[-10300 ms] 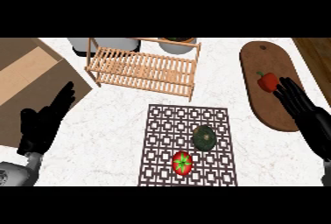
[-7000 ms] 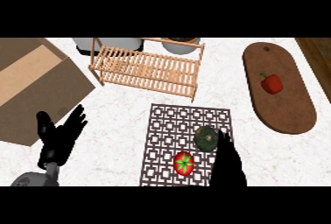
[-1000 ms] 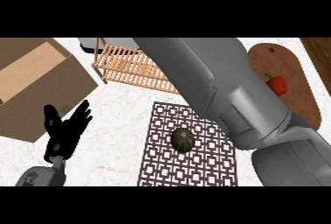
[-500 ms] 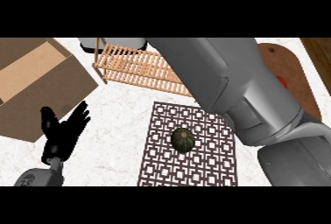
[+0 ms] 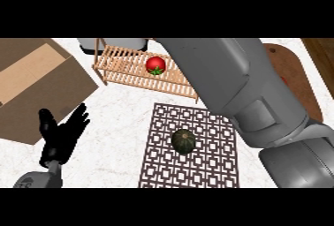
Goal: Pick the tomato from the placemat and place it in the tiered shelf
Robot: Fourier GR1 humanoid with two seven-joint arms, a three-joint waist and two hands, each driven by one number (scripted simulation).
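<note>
Tomato (image 5: 155,65): red, round, green stem on top; lies on the slats of the tiered shelf (image 5: 127,73).
Left hand (image 5: 61,137): fingers spread and straight, holding nothing, over the counter beside the placemat (image 5: 190,150).
Right hand: hidden from view; only its grey forearm shows, so finger state unknown.

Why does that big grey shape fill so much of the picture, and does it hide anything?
Head view: the grey shape is the robot's right forearm, close under the camera, so it looms large. It hides its own hand, part of the wooden shelf and part of the brown board. The tomato on the shelf and most of the placemat show unobstructed.
</note>
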